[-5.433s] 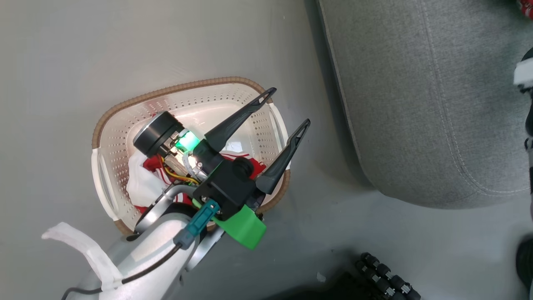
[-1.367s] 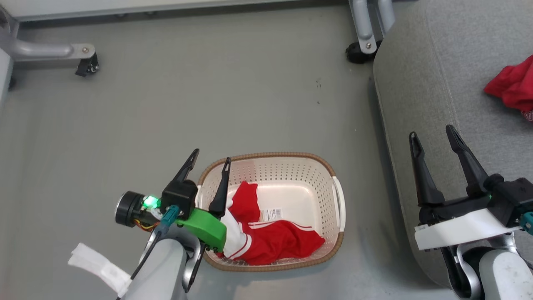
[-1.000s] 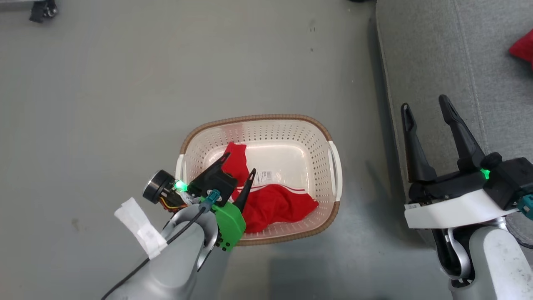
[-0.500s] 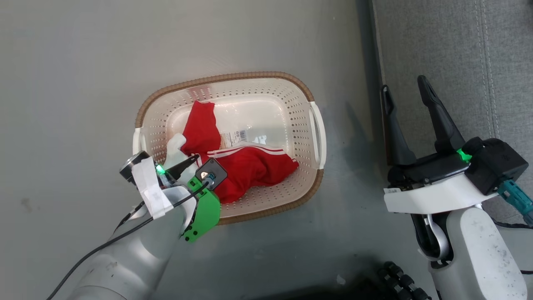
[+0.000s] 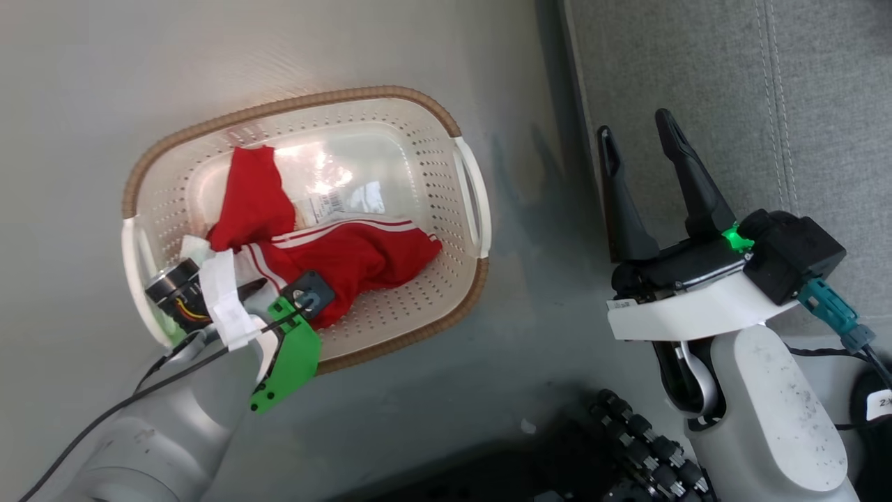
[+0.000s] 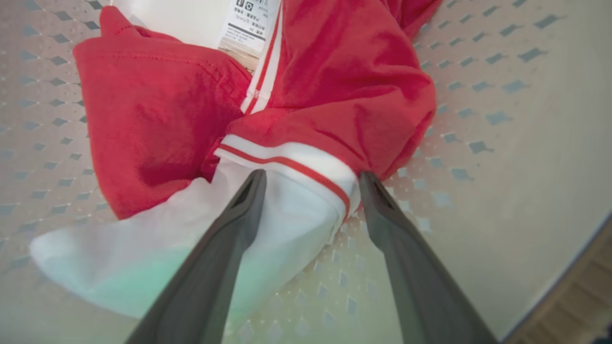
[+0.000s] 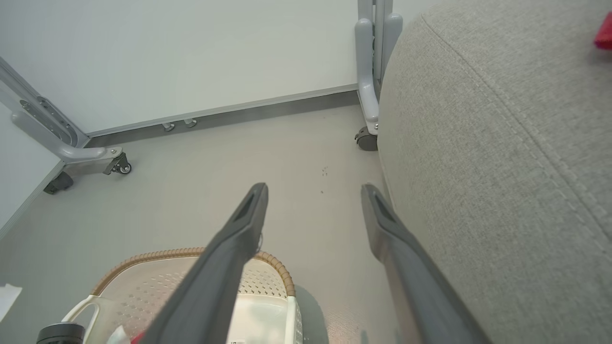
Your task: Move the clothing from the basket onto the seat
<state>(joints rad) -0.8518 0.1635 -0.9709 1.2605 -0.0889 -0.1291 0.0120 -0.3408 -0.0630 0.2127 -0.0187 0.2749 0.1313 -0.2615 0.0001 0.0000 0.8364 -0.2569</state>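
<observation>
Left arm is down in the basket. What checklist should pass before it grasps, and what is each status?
1. The left gripper is open: ok.
2. White fold of the striped garment lies between its fingers: ok.
3. Clearance above the basket floor: cannot tell.
4. Grip closed on fabric: not ok, not yet.
5. The right gripper is open, outside the basket: ok.
6. The seat is bare beside the right gripper: ok.

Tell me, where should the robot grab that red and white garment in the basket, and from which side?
Probably the bunched white fold of the garment, taken from above. It stands up off the basket floor, so a finger fits on each side; the left hand hangs open astride it. The flatter red parts give less to pinch.
</observation>
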